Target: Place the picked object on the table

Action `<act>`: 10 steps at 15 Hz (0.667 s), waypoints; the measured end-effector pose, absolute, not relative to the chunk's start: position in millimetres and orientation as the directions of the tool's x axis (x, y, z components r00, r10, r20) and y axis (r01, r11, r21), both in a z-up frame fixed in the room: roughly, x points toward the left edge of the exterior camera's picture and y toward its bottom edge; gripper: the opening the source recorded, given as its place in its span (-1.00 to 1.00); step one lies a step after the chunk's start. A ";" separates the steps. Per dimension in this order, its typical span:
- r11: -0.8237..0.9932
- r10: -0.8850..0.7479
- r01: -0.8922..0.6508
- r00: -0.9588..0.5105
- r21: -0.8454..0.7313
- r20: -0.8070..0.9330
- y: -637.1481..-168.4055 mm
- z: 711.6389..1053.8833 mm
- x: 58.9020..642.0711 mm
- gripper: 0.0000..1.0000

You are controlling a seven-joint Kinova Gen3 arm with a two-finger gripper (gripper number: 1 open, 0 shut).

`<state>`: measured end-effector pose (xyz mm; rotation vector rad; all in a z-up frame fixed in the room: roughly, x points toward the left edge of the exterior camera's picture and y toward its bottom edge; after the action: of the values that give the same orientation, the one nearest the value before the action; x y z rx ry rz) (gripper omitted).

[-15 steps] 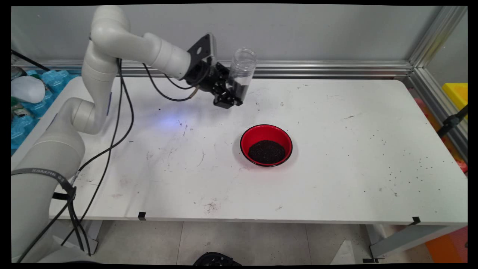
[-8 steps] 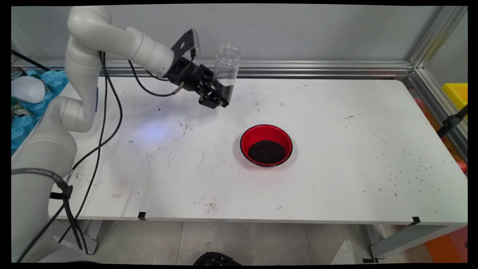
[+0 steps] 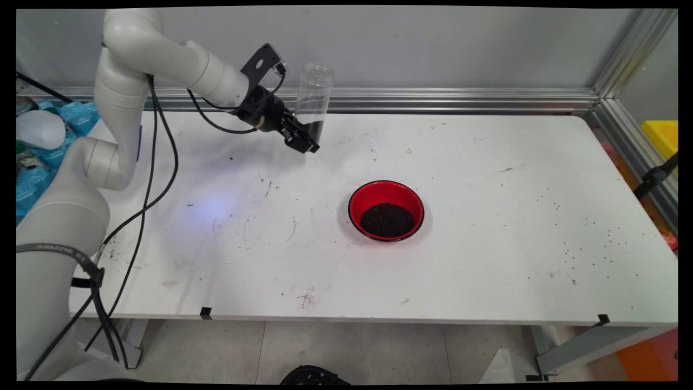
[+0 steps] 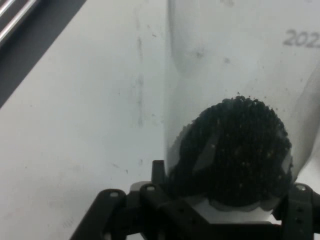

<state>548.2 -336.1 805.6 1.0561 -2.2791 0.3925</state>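
From the main view, the gripper (image 3: 307,140) hangs over the far part of the bench (image 3: 487,260), left of the middle and not far from the far edge, with a clear plastic jar (image 3: 312,97) in its grip. The jar stands nearly upright with its open mouth at the top, leaning slightly, and a shallow layer of dark grains lies at its bottom, level with the fingers. A red bowl (image 3: 386,210) sits near the middle of the bench, well apart from the gripper and nearer the front edge, and a heap of the same dark grains (image 3: 386,220) covers its floor. Judging by this, most of the jar's load is already in the bowl and only a remnant is left in the jar; the jar is not yet set down on the bench. Loose grains dot the bench toward its right edge

From the hand view, the jar (image 4: 240,90) rises from between the fingers, its base seated right at the black linkage, so the fingers pinch the jar low down, around the part that holds the remaining grains (image 4: 235,145). The grains form a dark mound against the jar's wall. Bare white bench shows beyond, with its far edge at the upper left corner
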 end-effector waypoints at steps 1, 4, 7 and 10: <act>0.640 -0.594 -0.768 -0.507 -0.016 0.624 -337.8 805.1 546.9 -1.00; 0.662 -0.557 -0.749 -0.511 -0.021 0.655 -347.0 802.7 539.8 -1.00; 0.695 -0.494 -0.718 -0.510 -0.033 0.704 -357.2 794.4 534.6 -1.00; 0.715 -0.442 -0.698 -0.492 -0.037 0.751 -368.4 780.6 531.2 -1.00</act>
<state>531.2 -368.4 780.6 0.8617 -2.1664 0.4379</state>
